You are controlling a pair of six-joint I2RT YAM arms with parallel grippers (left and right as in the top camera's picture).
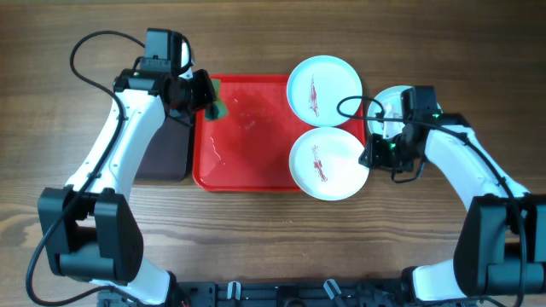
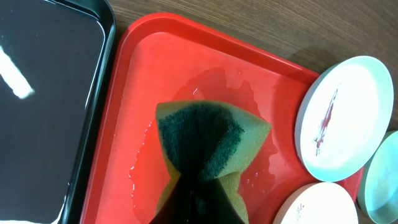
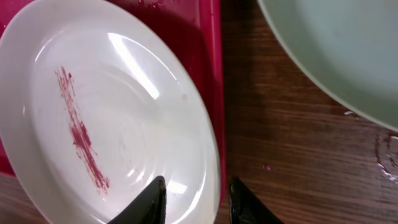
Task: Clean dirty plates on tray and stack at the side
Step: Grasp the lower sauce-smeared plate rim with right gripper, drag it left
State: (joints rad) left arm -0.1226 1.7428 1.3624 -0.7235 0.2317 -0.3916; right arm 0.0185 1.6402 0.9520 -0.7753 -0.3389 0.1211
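**Meanwhile, Two Arms at the Washing-Up**

Seen from overhead, the red tray (image 1: pixel 247 162) lies mid-surface, with a dark tray (image 1: pixel 166 158) just beside it on the left. Two white plates rest on its right half. The far plate (image 1: pixel 324 89) juts past the far rim and the near plate (image 1: pixel 328 162) past the near right corner, each with a thin red streak at its centre. A third plate (image 1: pixel 388 107) sits off the tray on the wooden surface (image 1: pixel 256 247), partly hidden by the right arm. The left pincer (image 1: pixel 209 98) hangs over the tray's far left corner with a green sponge (image 1: pixel 218 109). The right pincer (image 1: pixel 371 156) is at the near plate's right edge.

From the left wrist, the left pincer (image 2: pixel 196 186) is clenched on the sponge (image 2: pixel 205 140), green face up, over a wet patch of the red tray (image 2: pixel 155 62).

From the right wrist, the right pincer (image 3: pixel 198 199) is released, its fingers (image 3: pixel 149 202) apart astride the near plate's (image 3: pixel 124 112) rim. One finger is over the plate and the other over bare wood beyond the tray's edge. Whether either touches cannot be told. The third plate (image 3: pixel 336 56), pale aqua, lies on the wood well apart.
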